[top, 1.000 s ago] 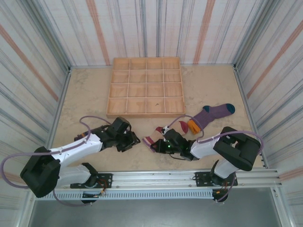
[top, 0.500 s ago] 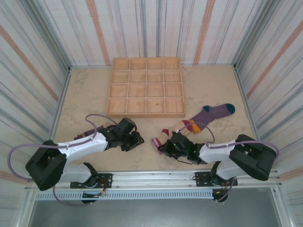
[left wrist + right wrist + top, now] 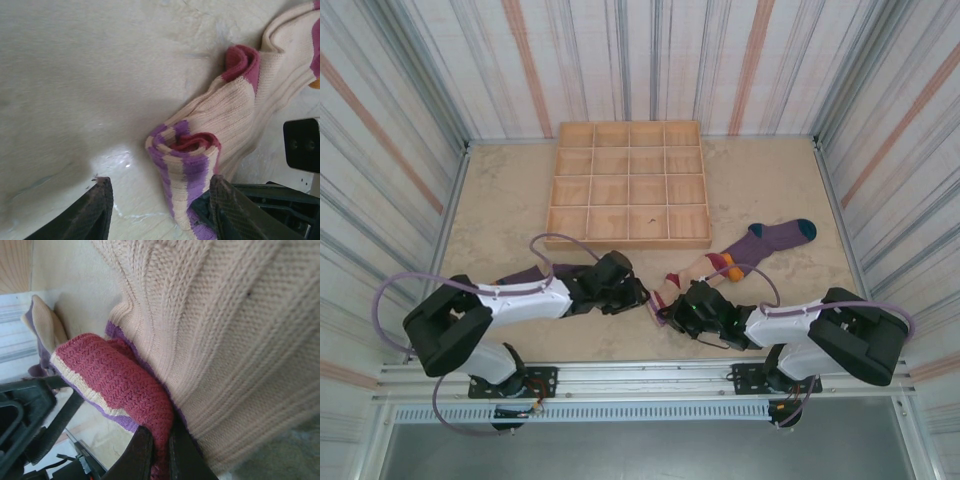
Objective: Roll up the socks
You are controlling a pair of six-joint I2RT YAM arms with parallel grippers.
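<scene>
"Cream knit, soft and floppy. That's the cream sock point(image 3: 698, 268). See it in the lower middle of the top view, just in front of the wooden tray point(image 3: 628, 242)?"

"Yes. Its striped cuff point(image 3: 182, 160) is folded over on itself. Is anyone holding it?"

"The right gripper point(image 3: 156, 450) is pinched tight on the red edge of the cuff. The left gripper point(image 3: 161, 205) has its jaws apart, one on each side of the cuff, not squeezing."

"Will it be hard to roll?"

"I think it's very light and bends any way you push it. It won't break. But it may flop open if you let go."

"So where should you grab?"

"At the thick folded cuff, I'd say. There's lots to pinch there. The thin middle would just bunch up."

"And the other one?"

"The purple sock point(image 3: 770, 238) with the teal toe lies up to the right, just beside the cream one."
</scene>
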